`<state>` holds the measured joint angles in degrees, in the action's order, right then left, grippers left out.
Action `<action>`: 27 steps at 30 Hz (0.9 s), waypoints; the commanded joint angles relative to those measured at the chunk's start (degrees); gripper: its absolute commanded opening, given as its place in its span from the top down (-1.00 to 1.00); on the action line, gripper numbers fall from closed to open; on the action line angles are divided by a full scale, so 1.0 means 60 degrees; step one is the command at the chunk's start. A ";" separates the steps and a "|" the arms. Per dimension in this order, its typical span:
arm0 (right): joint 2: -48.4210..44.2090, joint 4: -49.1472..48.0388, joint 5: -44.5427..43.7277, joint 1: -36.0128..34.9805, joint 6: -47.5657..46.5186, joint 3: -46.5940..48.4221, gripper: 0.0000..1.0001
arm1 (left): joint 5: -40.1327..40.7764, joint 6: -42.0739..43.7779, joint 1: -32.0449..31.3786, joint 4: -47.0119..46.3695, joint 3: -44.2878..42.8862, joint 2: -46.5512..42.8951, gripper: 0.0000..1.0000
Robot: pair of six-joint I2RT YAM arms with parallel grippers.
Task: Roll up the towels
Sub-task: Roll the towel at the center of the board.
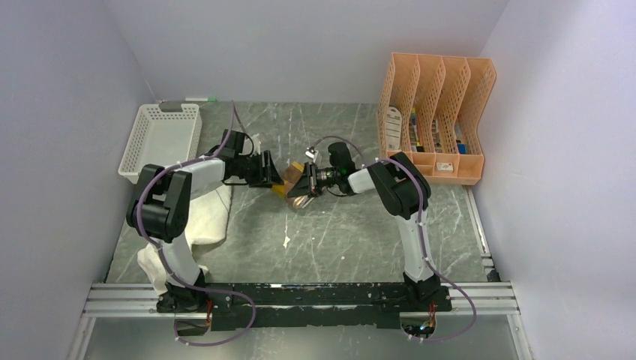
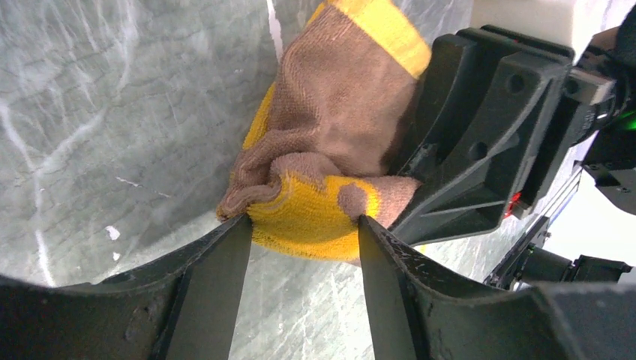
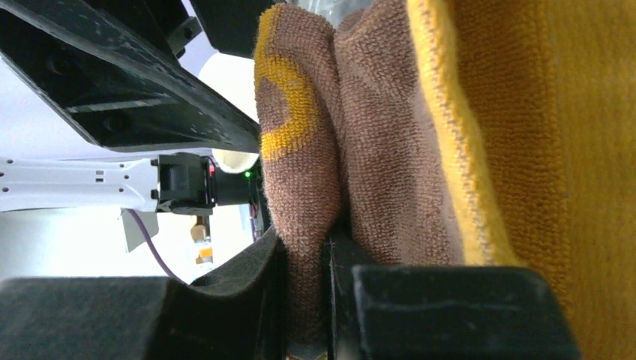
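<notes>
The mustard-and-brown towel (image 2: 330,150) is near the middle of the bench (image 1: 337,240), between the two arms. It is bunched and only partly rolled. The right claw (image 3: 304,247) pinches a brown fold of it tightly. The left claw (image 2: 304,225) is spread, with one finger on each side of the yellow bunched end. To do this step well, I think the right pinch must be firm while the left claw takes a new hold and turns the loose layers evenly, so that the roll does not open. The cream-white towel (image 1: 210,214) lies unrolled by the left arm.
</notes>
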<state>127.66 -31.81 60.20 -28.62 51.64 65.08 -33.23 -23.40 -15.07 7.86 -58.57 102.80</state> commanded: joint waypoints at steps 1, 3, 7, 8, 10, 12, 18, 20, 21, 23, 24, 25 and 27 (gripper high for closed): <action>0.0197 0.0689 -0.0066 0.0019 -0.0423 0.0277 0.70 | 0.0218 0.0053 -0.0293 -0.0067 -0.0274 0.0516 -0.30; 0.0164 0.1289 -0.0256 0.0022 -0.0822 0.0413 0.69 | 0.0495 0.0185 -0.0388 0.0044 -0.0336 0.0730 -0.27; 0.0012 0.3549 -0.1136 0.0016 -0.2430 0.0985 0.52 | 0.0888 0.0415 -0.0578 0.0307 -0.0536 0.1139 -0.16; -0.0066 0.4330 -0.1530 0.0018 -0.3040 0.1295 0.41 | 0.1086 0.0439 -0.0634 0.0471 -0.0713 0.1288 -0.15; -0.0297 0.5870 -0.2589 -0.0122 -0.4363 0.1836 0.11 | 0.1365 0.0941 -0.0742 0.0896 -0.1028 0.1520 -0.14; -0.0610 0.7167 -0.3805 -0.0377 -0.5641 0.2289 -0.19 | 0.1573 0.1163 -0.0821 0.1271 -0.1323 0.1687 -0.13; -0.1895 0.8844 -0.7693 -0.1378 -0.8405 0.2581 -0.60 | 0.1805 0.1497 -0.0843 0.1780 -0.1633 0.1972 -0.12; -0.2516 0.8837 -0.8750 -0.1780 -0.9024 0.2337 -0.61 | 0.1840 0.1600 -0.0843 0.1941 -0.1692 0.2057 -0.12; -0.2744 0.8698 -0.9216 -0.1935 -0.9263 0.2161 -0.62 | 0.1854 0.1625 -0.0839 0.1973 -0.1707 0.2089 -0.12; -0.3208 0.8359 -0.9919 -0.2226 -0.9654 0.1750 -0.62 | 0.1812 0.1654 -0.0843 0.1992 -0.1707 0.2131 -0.12; -0.3395 0.8171 -1.0119 -0.2350 -0.9794 0.1537 -0.62 | 0.1783 0.1658 -0.0843 0.2002 -0.1720 0.2160 -0.12; -0.3543 0.7997 -1.0253 -0.2479 -0.9901 0.1387 -0.62 | 0.1742 0.1658 -0.0843 0.2014 -0.1723 0.2182 -0.12; -0.3723 0.7766 -1.0407 -0.2691 -1.0052 0.1200 -0.63 | 0.1692 0.1690 -0.0843 0.2078 -0.1789 0.2243 -0.13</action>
<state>108.44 16.75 7.68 -42.89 -1.85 74.83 -27.00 -16.03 -19.25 15.44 -69.82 112.01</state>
